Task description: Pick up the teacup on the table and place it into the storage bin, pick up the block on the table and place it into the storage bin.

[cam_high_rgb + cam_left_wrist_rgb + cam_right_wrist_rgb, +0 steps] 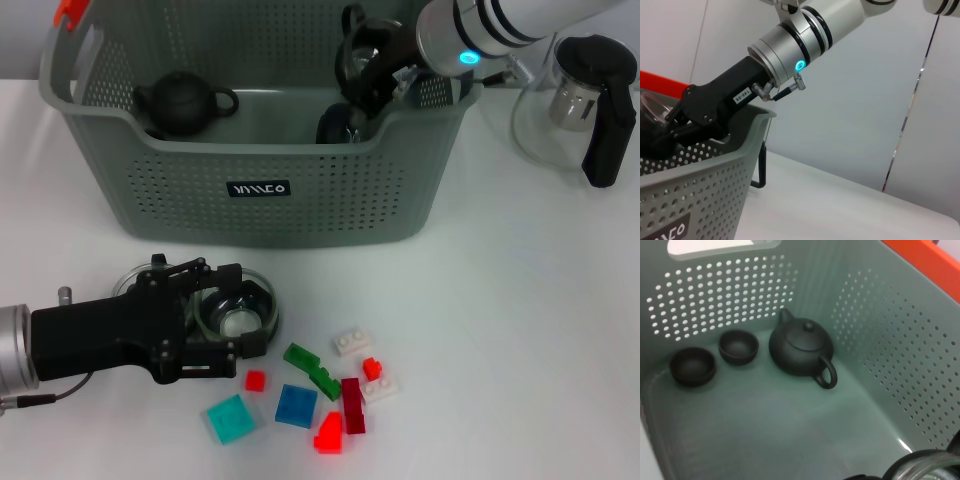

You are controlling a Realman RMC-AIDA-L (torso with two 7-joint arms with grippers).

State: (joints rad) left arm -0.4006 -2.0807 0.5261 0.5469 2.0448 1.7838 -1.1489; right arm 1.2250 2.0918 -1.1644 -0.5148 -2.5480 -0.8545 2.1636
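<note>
I see left pincer (240,318) above desk (520,330), open over glass teacup (237,312). Right pincer (352,110) inside storage bin (300,215) (grip state unclear), near black teapot (180,103).

- Head view: high, looking forward and down over the white table (520,330); storage bin (260,215) partly in frame.
- Left wrist view: low by the table, close beside the bin's front wall, facing up and across.
- Right wrist view: inside the bin, close, facing its floor and dark teapot (802,347).
- All three share the bin.
</note>
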